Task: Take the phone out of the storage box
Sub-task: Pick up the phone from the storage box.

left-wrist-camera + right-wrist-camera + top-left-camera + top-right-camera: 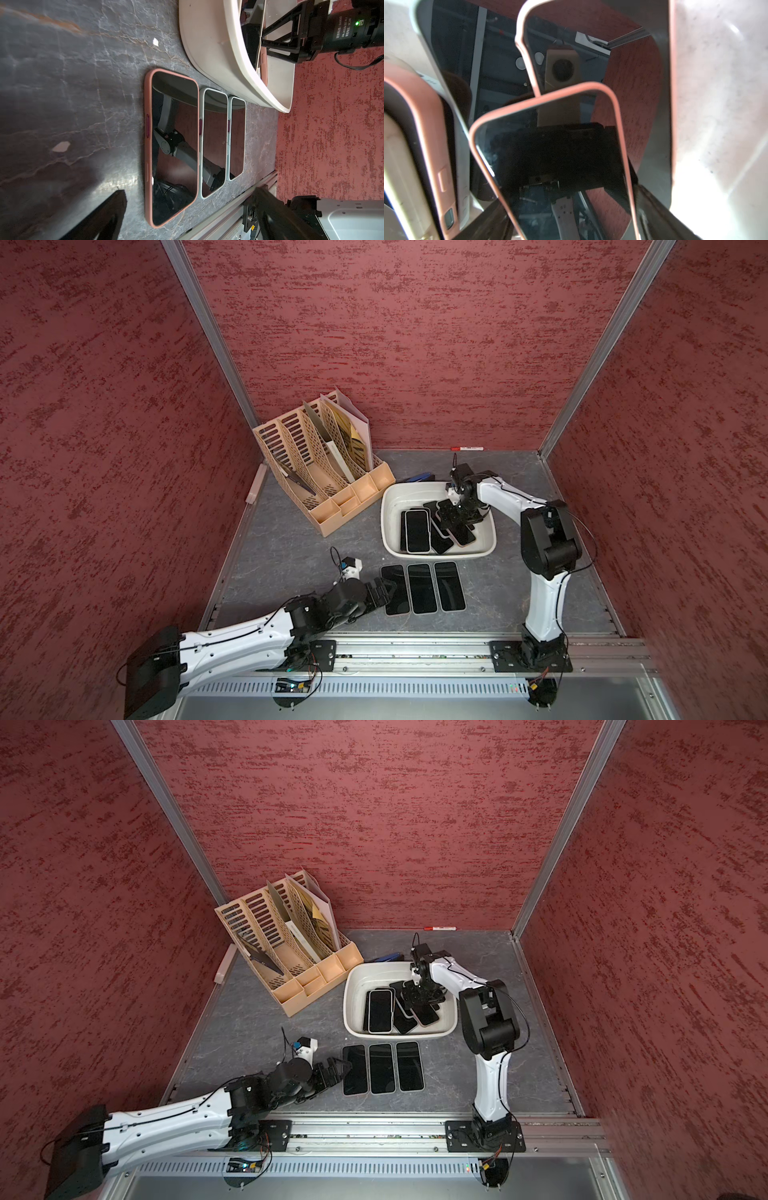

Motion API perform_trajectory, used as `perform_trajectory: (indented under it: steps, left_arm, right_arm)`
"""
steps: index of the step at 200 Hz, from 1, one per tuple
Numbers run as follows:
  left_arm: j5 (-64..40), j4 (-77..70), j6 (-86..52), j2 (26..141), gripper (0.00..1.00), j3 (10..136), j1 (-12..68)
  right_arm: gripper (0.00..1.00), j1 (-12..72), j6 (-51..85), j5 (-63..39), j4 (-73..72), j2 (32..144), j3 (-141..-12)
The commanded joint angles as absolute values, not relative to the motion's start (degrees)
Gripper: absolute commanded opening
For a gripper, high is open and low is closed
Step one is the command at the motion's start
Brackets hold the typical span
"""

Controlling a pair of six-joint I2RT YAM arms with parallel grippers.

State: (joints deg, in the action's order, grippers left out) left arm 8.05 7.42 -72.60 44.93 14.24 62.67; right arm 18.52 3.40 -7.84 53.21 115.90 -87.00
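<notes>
Top views, left arm: low, bent, reaching right; left gripper (pixel 385 593) by row of three phones (pixel 422 588) on table (pixel 291 556), fingers spread.
Box (pixel 390 526): right of centre, several phones inside.
Right arm: elbow high, right gripper (pixel 454 517) down in box.
Phone (pixel 560 158): in box, screen up, long axis diagonal.
Right wrist only: pink case, fingers (pixel 652 209) at both long edges; pinch unclear.
</notes>
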Motion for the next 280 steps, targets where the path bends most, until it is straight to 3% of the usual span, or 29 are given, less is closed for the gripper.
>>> perform_trajectory:
  steps: [1, 67, 132, 161, 249, 280]
  left_arm:
    - [6.4, 4.9, -70.5, 45.7, 1.0, 16.6, 62.4]
    - [7.8, 7.2, -70.5, 42.9, 1.0, 17.1, 62.5]
    - [10.1, 7.2, -58.7, 48.5, 1.0, 25.2, 64.4]
    - [10.1, -1.2, -52.4, 53.3, 1.0, 27.3, 64.9]
    - [2.7, -19.1, -47.3, 70.4, 1.0, 32.0, 64.4]
    - [-2.1, -21.9, -45.2, 78.6, 1.0, 37.7, 64.0]
  right_arm:
    - [0.81, 18.4, 4.6, -10.4, 53.4, 115.9, -84.8]
    - [0.64, 18.6, 9.7, -10.5, 52.1, 110.5, -85.7]
    - [0.57, 18.7, 16.5, -10.2, 53.5, 103.9, -88.6]
    - [0.57, 18.7, 19.1, -10.8, 56.9, 100.1, -88.7]
    - [0.57, 19.3, 25.7, -10.9, 63.2, 70.0, -60.9]
    - [0.57, 19.4, 26.0, -8.7, 65.2, 65.2, -53.2]
